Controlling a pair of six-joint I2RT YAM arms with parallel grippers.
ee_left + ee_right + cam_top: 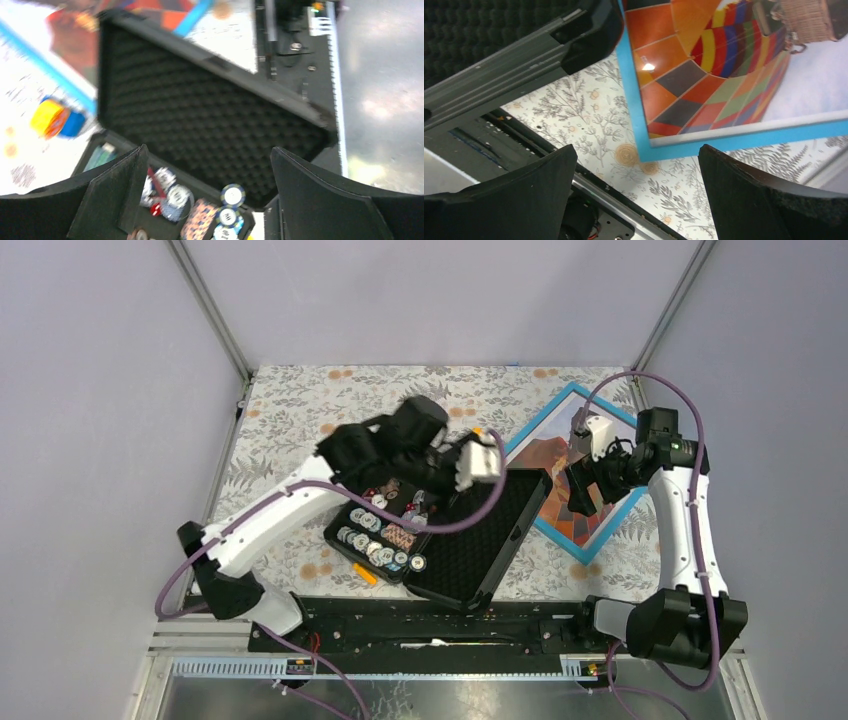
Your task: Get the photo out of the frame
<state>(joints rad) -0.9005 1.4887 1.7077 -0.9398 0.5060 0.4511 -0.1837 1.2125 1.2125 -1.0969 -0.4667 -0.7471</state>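
Pale walls close in a table covered with a leaf-patterned cloth. On its right side the frame lies flat and face up at an angle, its turquoise border around the photo of a multicoloured hot-air balloon, which is inside it. A black foam-lined case of poker chips lies open at the middle of the table, its lid overlapping the frame's left edge. The left gripper hangs above the case with its fingers spread wide, holding nothing. The right gripper hovers over the frame's near corner, fingers also wide apart and empty. A small yellow and blue object sits beside the case.
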